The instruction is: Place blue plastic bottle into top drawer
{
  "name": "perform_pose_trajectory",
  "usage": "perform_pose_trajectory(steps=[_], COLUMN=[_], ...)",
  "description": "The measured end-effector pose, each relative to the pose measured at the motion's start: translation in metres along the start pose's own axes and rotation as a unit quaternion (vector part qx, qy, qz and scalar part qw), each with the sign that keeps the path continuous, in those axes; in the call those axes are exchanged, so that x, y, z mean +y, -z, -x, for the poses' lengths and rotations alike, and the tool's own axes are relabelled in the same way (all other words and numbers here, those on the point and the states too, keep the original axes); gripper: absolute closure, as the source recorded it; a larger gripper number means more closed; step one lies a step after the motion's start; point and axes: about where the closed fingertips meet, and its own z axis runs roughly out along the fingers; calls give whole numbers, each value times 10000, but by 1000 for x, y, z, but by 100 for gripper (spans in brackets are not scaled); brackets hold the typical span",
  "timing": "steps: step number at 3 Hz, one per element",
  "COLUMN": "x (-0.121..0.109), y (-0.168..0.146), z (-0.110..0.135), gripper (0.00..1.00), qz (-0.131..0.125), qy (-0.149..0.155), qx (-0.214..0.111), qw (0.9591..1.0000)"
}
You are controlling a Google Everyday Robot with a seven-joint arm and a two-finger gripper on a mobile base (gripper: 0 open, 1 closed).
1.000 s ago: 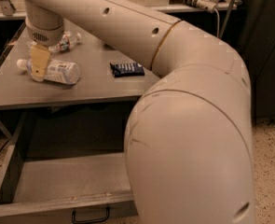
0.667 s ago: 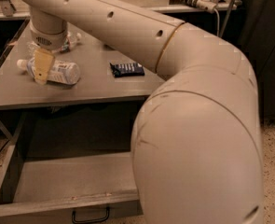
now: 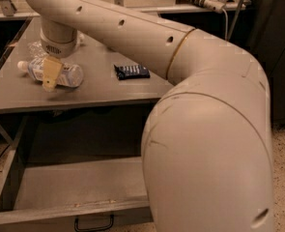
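One stout translucent plastic bottle with a pale blue label (image 3: 70, 75) is recorded lying on its side on the grey worktop (image 3: 98, 93), cap leftward, long axis left-right. The tool (image 3: 50, 77) is positioned across its middle; spread or clamped cannot be told. The open grey metal top drawer (image 3: 79, 185) is noted below.

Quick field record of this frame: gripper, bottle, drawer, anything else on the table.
gripper: low over the blue plastic bottle, at the table's left side
blue plastic bottle: lying on its side on the table, white cap pointing left
top drawer: pulled open below the table
other: dark blue packet lying on the table, right of the bottle
task state: bottle not yet in the drawer
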Motion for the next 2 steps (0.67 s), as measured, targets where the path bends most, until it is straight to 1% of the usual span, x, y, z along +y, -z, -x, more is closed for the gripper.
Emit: perform_pose_trajectory(steps=[2], x=[-1], y=[-17], z=[-9], gripper=[0], qz=[151], qy=[-56], qx=[18], qw=[9999])
